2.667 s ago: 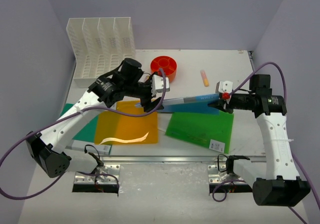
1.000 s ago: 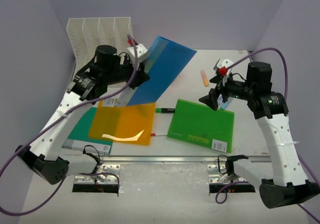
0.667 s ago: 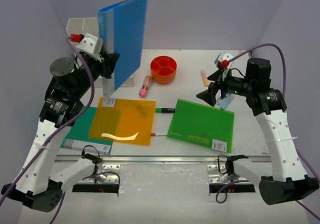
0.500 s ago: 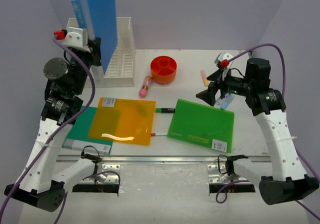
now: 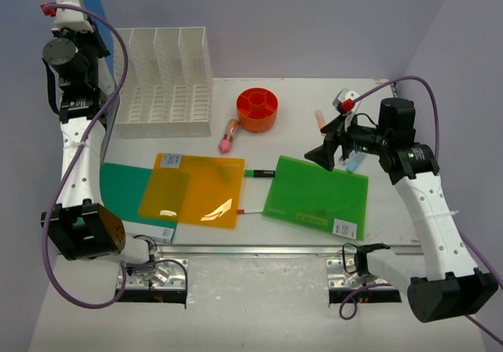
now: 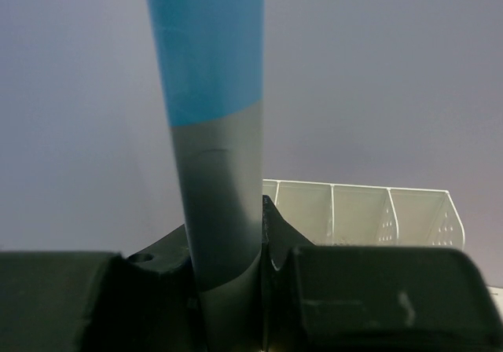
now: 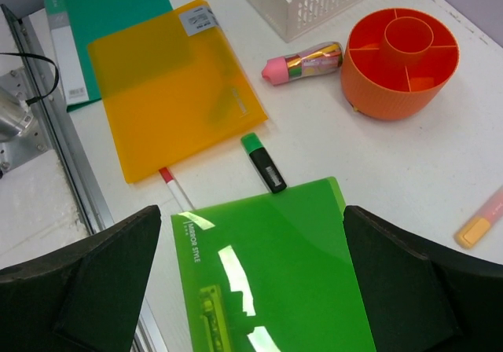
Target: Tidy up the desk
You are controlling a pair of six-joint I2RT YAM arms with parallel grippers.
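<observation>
Left fingers (image 6: 275, 242) pinch the blue folder (image 6: 208, 53), now hoisted higher and further left; right fingers (image 7: 86, 281) spread wide, empty.

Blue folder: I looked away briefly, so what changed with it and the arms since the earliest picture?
The left gripper took the blue folder in mid-air, swung it up and left, and now holds it upright, high left of the file rack. The right gripper let go of its far end, drew back and hangs open over the green folder. The green folder and orange organizer stayed put.
</observation>
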